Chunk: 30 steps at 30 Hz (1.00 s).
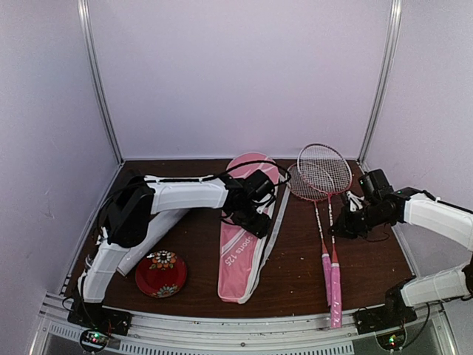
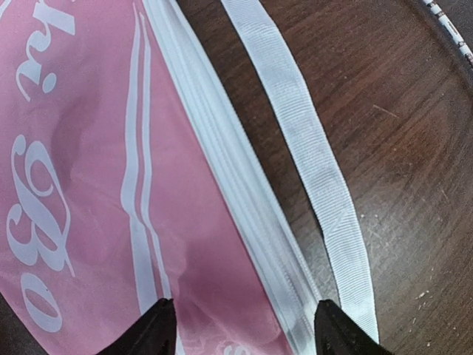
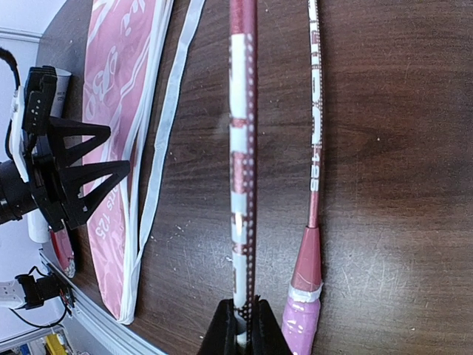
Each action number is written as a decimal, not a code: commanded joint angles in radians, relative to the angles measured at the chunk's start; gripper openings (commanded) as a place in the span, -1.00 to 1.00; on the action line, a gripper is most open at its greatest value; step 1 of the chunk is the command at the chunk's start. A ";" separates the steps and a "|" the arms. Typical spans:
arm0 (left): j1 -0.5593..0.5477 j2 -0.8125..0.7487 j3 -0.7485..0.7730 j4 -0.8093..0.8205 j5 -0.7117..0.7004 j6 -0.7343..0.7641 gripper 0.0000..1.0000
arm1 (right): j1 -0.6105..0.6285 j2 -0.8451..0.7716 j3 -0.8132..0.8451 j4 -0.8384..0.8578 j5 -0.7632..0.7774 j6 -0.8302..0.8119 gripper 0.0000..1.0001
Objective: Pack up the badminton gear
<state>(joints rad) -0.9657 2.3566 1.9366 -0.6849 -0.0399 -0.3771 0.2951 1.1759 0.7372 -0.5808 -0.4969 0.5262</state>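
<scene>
Left claw [image 2: 244,329] hangs spread over the pink bag [image 2: 74,185] near its edge; right claw [image 3: 246,318] pinches 1 racquet [image 3: 242,148] beside bare table [image 3: 399,148].

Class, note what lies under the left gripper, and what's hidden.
Under the left gripper: the pink bag and its white edge, beside it a white strap on the table. The bag's inside is covered.

White tube [image 1: 148,244] mostly under left arm [image 1: 185,196] — bag [image 1: 240,255] middle partly covered too.
</scene>
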 commanded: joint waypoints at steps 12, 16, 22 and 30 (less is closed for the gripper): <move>0.005 0.037 0.066 -0.037 -0.072 -0.020 -0.30 | 0.052 -0.041 0.000 -0.047 0.032 -0.022 -1.00; 0.011 -0.034 0.036 -0.037 -0.095 -0.053 -0.53 | 0.079 -0.056 -0.007 -0.097 0.045 -0.038 -1.00; 0.035 -0.121 -0.036 0.013 -0.098 -0.124 -0.89 | 0.141 -0.100 -0.024 -0.161 0.049 -0.040 -1.00; 0.060 -0.172 -0.084 0.054 -0.077 -0.163 -1.00 | 0.260 -0.132 -0.073 -0.188 0.050 -0.003 -1.00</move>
<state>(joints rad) -0.9157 2.2303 1.8687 -0.6933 -0.1154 -0.5091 0.5098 1.0649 0.6849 -0.7506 -0.4641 0.5026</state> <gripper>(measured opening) 0.020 0.063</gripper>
